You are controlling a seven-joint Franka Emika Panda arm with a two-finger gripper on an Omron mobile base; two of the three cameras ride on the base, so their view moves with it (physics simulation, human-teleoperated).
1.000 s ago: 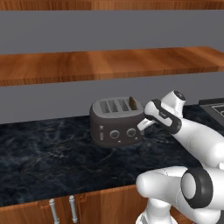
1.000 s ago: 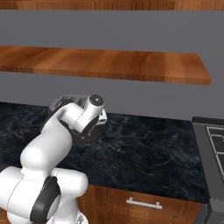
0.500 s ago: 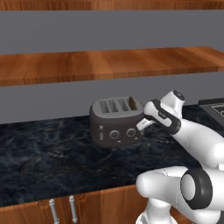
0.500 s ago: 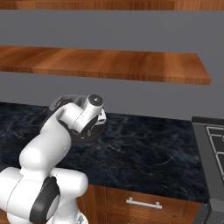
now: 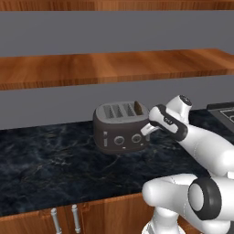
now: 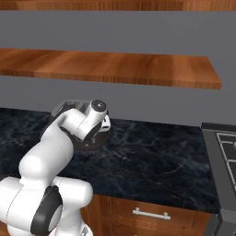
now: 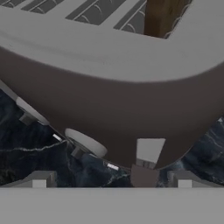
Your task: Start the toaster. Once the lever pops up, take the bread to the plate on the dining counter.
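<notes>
**Two spread fingers at the toaster's right front corner**

Nearest the base: cabinet doors (image 5: 64, 219) in cherry wood with silver handles, under a black marbled counter (image 5: 45, 169). Same counter in the right base view, with a drawer handle (image 6: 151, 214) below its edge and a stove (image 6: 226, 152) at the far right.

On that counter, toward the back: the toaster (image 5: 119, 128), dark grey and rounded, two round knobs and pale sliders on its front, four slots on top. Stands upright, front turned toward the base. In the right base view, mostly hidden behind the arm, just part of its grey top showing above the arm and a dark curve of its body (image 6: 90, 144) under the wrist.

At the toaster's right front corner: the gripper (image 5: 147, 130), reaching in from the right, jaws spread wide, holding nothing. In the hand view, two grey fingertips (image 7: 37, 179) far apart at the bottom, the toaster body (image 7: 109, 109) close above them. Between the fingertips, a pale slider lever (image 7: 149, 151) near the right one and a round knob (image 7: 86, 143) more to the left. Cannot tell whether either fingertip touches the lever.

In the rightmost slot, seen from the hand: the bread (image 7: 159, 17), a brown slice standing in the opening. Also a brownish edge in the right slot in the left base view (image 5: 138, 108).

Farthest back: a grey wall (image 5: 55, 98) and a long wooden shelf (image 5: 91, 66) above the toaster.
</notes>
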